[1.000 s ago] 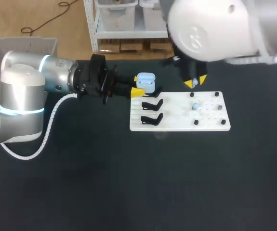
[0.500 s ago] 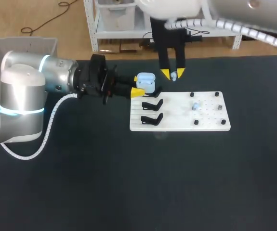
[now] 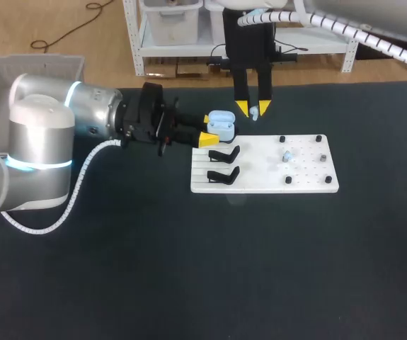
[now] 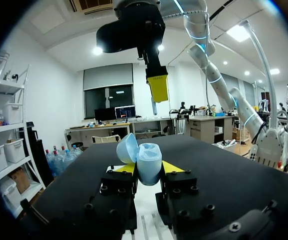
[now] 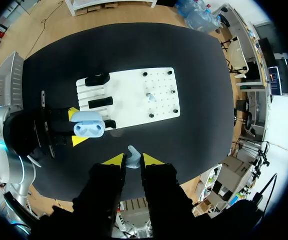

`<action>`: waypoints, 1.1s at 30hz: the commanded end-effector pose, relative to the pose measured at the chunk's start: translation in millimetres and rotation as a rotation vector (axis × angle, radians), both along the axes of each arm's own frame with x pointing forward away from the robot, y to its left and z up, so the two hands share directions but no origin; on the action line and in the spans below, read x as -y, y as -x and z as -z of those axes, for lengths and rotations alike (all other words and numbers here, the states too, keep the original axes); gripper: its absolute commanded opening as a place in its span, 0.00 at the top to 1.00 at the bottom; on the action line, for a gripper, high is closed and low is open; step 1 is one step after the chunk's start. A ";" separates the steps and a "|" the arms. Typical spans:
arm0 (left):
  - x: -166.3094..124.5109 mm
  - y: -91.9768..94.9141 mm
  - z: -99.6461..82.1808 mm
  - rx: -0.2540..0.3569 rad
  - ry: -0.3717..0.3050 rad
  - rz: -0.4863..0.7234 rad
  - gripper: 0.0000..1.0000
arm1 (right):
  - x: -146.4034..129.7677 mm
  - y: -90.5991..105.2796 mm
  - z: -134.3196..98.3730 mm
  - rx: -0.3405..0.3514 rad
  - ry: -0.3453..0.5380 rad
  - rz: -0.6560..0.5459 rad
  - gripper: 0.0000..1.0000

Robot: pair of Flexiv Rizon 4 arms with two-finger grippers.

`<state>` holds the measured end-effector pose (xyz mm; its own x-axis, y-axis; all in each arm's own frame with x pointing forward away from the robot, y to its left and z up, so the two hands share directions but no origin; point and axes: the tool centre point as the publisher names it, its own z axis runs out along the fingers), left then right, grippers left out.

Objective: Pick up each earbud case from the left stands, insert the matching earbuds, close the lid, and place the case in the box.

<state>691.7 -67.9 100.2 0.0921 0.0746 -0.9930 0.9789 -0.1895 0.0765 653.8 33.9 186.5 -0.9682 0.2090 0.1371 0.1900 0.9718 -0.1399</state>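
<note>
My left gripper (image 3: 212,128) is shut on a light blue earbud case (image 3: 221,124) with its lid open, held just off the back left corner of the white board (image 3: 260,177). In the left wrist view the case (image 4: 146,162) sits upright between the yellow tips. My right gripper (image 3: 253,108) hangs fingers down, a little behind and right of the case, shut on a pale blue earbud (image 3: 255,112). From the right wrist the earbud (image 5: 132,152) shows between the tips, with the open case (image 5: 88,130) below and to one side. Another earbud (image 3: 287,156) lies on the board.
Two empty black stands (image 3: 224,154) (image 3: 222,175) occupy the board's left part, and small black pegs (image 3: 288,180) stand around its right part. A grey crate (image 3: 19,71) sits off the table's left edge. Dark table mat lies in front of the board.
My right arm swung from over the board's right part to the back left, carrying the earbud close to the case. The left gripper shifted slightly right with the case.
</note>
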 end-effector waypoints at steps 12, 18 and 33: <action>3.4 -1.4 2.1 -0.003 0.005 -0.005 1.00 | -6.8 0.7 -2.1 0.056 0.010 0.095 1.00; 3.4 -1.4 2.1 -0.003 0.005 -0.005 1.00 | -14.6 -0.9 -0.6 0.068 0.023 0.208 1.00; 3.4 -1.4 2.1 -0.003 0.005 -0.005 1.00 | -34.9 -2.0 8.0 0.038 0.032 0.343 1.00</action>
<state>693.0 -71.2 98.5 0.0871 0.0706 -0.9937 0.9799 -0.1855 0.0727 651.7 65.5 177.8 -0.8465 0.5253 0.0865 0.5110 0.8473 -0.1451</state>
